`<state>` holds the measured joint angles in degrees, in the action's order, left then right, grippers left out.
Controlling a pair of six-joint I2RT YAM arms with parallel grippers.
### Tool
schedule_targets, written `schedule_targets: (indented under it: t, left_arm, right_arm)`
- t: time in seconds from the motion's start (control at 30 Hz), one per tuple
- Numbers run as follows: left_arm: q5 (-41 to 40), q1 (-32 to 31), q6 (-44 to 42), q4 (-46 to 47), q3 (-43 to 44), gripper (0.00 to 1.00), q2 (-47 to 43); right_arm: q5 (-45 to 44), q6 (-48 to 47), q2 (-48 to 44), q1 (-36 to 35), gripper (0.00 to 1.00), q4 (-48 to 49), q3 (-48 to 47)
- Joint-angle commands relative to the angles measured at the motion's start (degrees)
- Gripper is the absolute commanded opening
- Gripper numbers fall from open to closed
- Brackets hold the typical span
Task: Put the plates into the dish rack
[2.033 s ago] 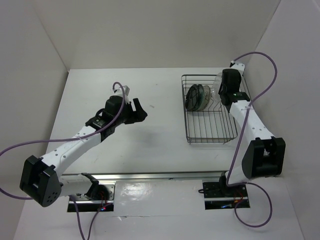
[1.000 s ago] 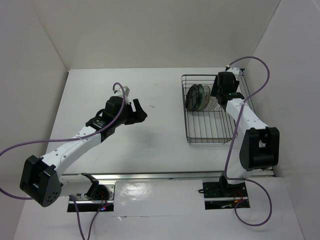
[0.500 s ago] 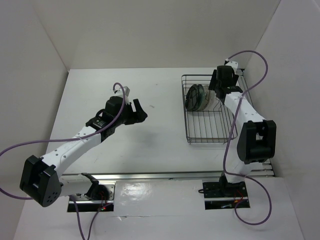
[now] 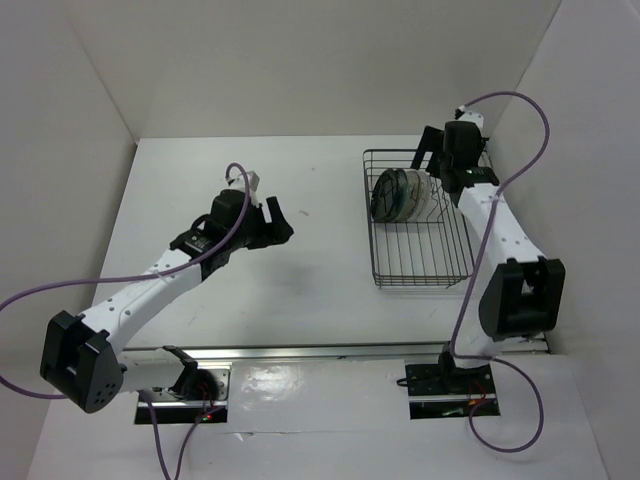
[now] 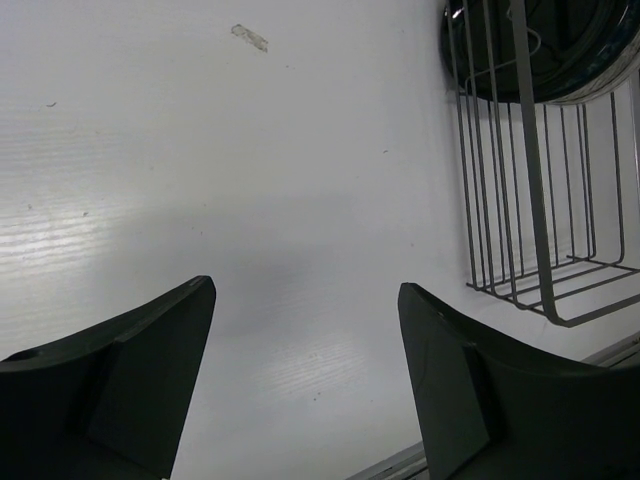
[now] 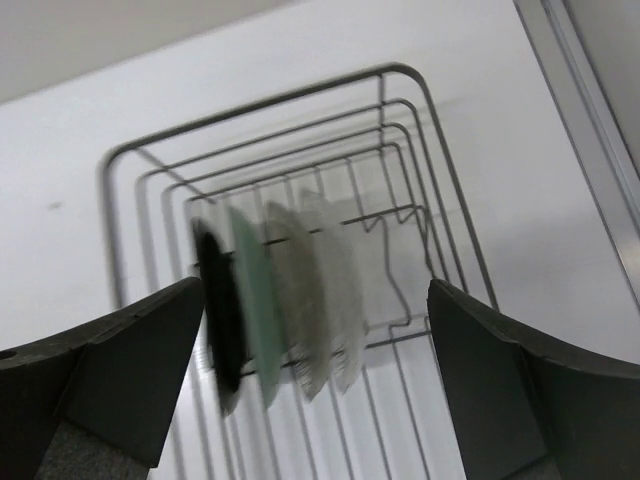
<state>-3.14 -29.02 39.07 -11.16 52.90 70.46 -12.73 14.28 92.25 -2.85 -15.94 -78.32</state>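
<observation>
Four plates stand upright side by side at the far end of the dark wire dish rack [image 4: 424,284]. In the right wrist view they run left to right: a black plate [image 6: 215,315], a blue-green one [image 6: 255,310], and two clear glass ones [image 6: 300,300] [image 6: 342,290]. My right gripper [image 4: 428,150] [image 6: 316,290] hovers open above the rack's far edge with nothing between its fingers. My left gripper [image 4: 280,220] [image 5: 305,290] hangs open over bare table left of the rack [image 5: 530,200]. The black plate [image 5: 560,50] shows at the top right of that view.
White walls close in the table on the left, back and right. The rack's near half holds only bare wires [image 4: 420,250]. A small mark [image 5: 250,37] lies on the table surface. The arm bases sit on a rail at the near edge [image 4: 320,352].
The right gripper lowered a clear glass plate into the rack beside the others, opened wide and pulled back up toward the rack's far edge. The left arm has stayed put.
</observation>
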Motion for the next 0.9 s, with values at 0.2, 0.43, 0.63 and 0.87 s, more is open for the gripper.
schedule_targets:
  t: [0.2, 0.43, 0.63, 0.87]
  left_arm:
    - [-8.97, -0.69, -3.73, -20.38, 21.87, 0.99, 0.57]
    - [-15.58, -1.22, -8.74, -32.25, 28.66, 0.99, -6.46]
    - [-20.93, -1.22, -10.94, -36.12, 27.16, 0.99, -14.55]
    - [-23.41, -1.22, -11.56, -37.71, 25.58, 0.99, -18.34]
  right_arm:
    - [-8.25, 0.48, -25.7, -15.5, 1.0, -15.42, -2.89]
    - [-17.4, 3.82, -38.27, -21.58, 1.0, -25.26, 1.51]
    - [-21.36, 3.82, -42.58, -21.58, 1.0, -32.12, 0.02]
    - [-24.97, 3.21, -44.7, -22.63, 1.0, -32.66, 0.01]
